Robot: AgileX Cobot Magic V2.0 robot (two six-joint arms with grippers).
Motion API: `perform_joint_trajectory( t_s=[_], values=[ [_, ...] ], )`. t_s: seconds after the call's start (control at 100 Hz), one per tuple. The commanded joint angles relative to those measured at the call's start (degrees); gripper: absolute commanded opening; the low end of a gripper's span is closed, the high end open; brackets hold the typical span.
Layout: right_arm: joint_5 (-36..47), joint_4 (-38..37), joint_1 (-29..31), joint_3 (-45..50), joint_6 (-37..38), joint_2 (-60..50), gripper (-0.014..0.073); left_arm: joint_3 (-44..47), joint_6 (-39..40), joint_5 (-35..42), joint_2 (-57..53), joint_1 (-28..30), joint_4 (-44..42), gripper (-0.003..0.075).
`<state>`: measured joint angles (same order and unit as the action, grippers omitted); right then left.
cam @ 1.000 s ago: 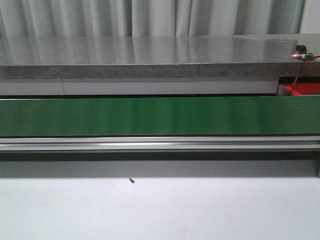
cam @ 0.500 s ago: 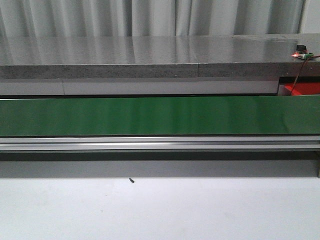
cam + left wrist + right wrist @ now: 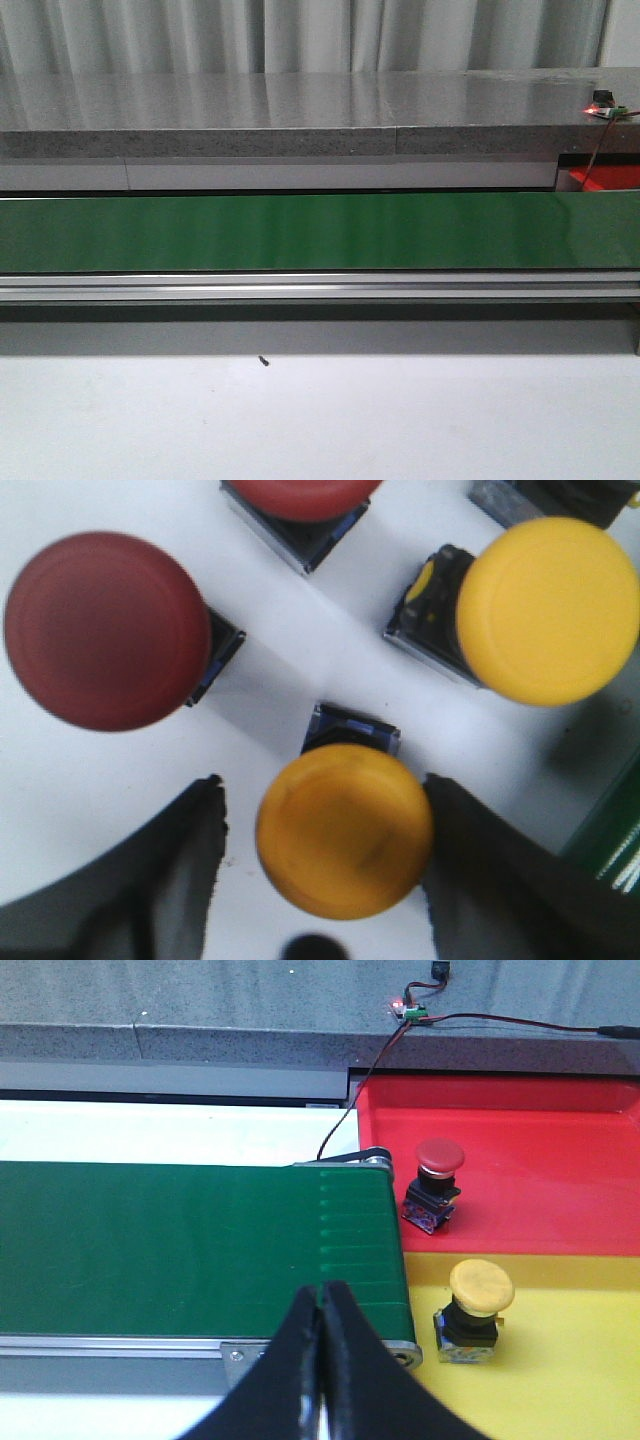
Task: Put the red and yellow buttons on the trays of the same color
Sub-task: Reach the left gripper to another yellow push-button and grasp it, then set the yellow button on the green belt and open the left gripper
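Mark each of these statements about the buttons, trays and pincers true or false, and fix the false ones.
1. The left pincer straddles a red button. False: an orange-yellow button sits between its open fingers.
2. The right pincer is shut and empty. True.
3. The red tray holds a red button. True.
4. The yellow tray is empty. False: a yellow button stands on it.
5. The green belt carries nothing in the front view. True.

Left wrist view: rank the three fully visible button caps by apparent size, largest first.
1. Dark red button cap, largest.
2. Upper yellow button cap, slightly smaller; the gap is slim, so near a tie.
3. Orange-yellow button cap between the open left gripper's fingers, smallest.
Camera nearness may skew this.
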<state>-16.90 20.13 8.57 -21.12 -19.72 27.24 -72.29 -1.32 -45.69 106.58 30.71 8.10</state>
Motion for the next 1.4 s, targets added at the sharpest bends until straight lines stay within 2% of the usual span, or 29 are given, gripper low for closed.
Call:
perform_joint_trajectory(
  t_s=[0.0,0.09,0.17,0.52,0.72,0.93,1.07,1.39],
  values=[
    [3.9,0.4,-0.2,-1.6,-0.6,0.0,-0.0068,-1.8,0.2,2.0,-2.5,0.2,0.8,0.0244],
    [3.9,0.4,-0.2,-1.6,-0.6,0.0,-0.0068,-1.8,0.2,2.1,-2.5,0.2,0.8,0.0158],
    [3.9,0.4,-0.2,-1.6,-0.6,0.0,-0.0068,-1.8,-0.5,2.1,-2.7,0.2,0.8,0.0125],
    [3.9,0.4,-0.2,-1.6,-0.6,0.0,-0.0068,-1.8,-4.1,-2.1,-12.3,0.2,1.3,0.0125],
    [3.9,0.4,-0.2,-1.6,-0.6,0.0,-0.0068,-1.8,-5.6,-3.0,-17.9,-2.5,1.3,0.0125],
    [3.9,0.4,-0.2,-1.6,-0.6,0.0,-0.0068,-1.8,-5.7,-5.8,-18.6,-8.4,1.3,0.0125],
    [3.9,0.4,-0.2,-1.6,-0.6,0.0,-0.0068,-1.8,-5.7,-4.8,-18.5,-12.1,1.2,0.0125],
    [3.9,0.4,-0.2,-1.6,-0.6,0.0,-0.0068,-1.8,-6.8,-3.3,-17.4,-13.6,1.0,0.0128]
  ],
)
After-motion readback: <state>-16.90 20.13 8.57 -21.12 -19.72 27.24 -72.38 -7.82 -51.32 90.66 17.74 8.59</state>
